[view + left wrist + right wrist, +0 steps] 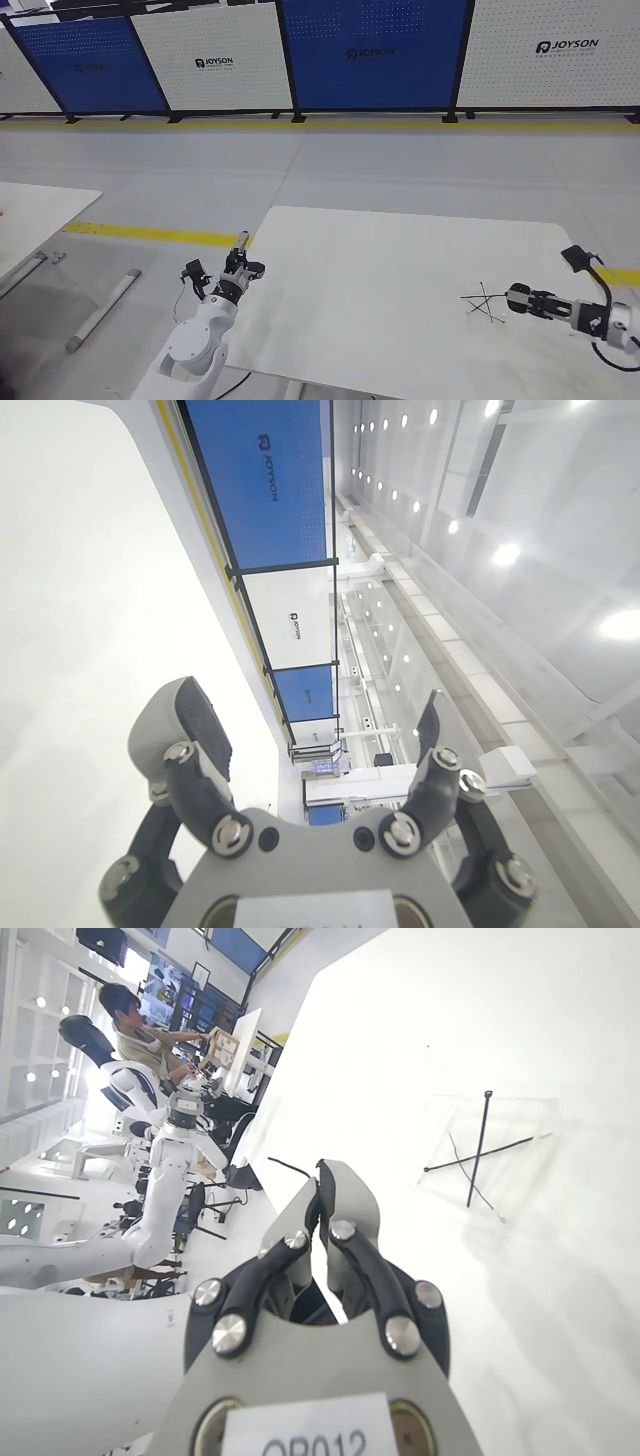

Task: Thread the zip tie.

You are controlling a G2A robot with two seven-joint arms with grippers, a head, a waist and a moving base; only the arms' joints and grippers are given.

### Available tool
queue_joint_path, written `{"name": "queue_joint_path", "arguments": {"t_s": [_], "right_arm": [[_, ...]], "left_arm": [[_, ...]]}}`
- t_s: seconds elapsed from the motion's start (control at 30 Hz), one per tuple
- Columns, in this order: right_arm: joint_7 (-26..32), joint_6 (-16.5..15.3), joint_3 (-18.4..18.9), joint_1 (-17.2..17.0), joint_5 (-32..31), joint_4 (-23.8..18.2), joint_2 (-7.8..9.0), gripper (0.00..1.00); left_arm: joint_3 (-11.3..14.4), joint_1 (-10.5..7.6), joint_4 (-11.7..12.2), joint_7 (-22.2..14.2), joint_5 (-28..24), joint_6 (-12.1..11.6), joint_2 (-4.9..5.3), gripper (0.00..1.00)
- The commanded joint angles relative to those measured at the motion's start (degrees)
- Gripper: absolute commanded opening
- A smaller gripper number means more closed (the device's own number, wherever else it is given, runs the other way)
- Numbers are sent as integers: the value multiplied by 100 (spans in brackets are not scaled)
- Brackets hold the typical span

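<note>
Several black zip ties (484, 302) lie crossed on the white table (400, 330) near its right side; the right wrist view shows them (475, 1153) a short way ahead of my gripper. My right gripper (317, 1178) is shut on one thin black zip tie (290, 1167), whose free end curves out past the fingertips. From above, this gripper (512, 297) sits just right of the pile. My left gripper (315, 710) is open with nothing between its fingers. It stands at the table's left edge (242, 250), pointing level and away.
A second white table (40, 215) stands off to the left across a gap of floor. Blue and white pegboard panels (370, 50) line the back behind a yellow floor line. Bare tabletop spans between the two arms.
</note>
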Motion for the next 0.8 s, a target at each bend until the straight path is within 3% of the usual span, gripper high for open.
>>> {"name": "queue_joint_path", "arguments": {"t_s": [0.0,0.07,0.2,0.33,0.47,0.77], "right_arm": [[0,0,0,0,0,0,0,0],[0,0,0,0,0,0,0,0],[-677,0,-99,-225,-356,-386,-32,0],[-1709,0,49,-785,-1343,-1645,-9,0],[-2605,0,82,-1318,-2408,-2439,32,0],[-2671,0,-65,-1349,-2559,-2397,45,0]], "left_arm": [[0,0,0,0,0,0,0,100],[0,0,0,0,0,0,0,100],[0,0,0,0,0,0,0,100],[0,0,0,0,0,0,0,100],[0,0,0,0,0,0,0,100],[0,0,0,0,0,0,0,100]]}}
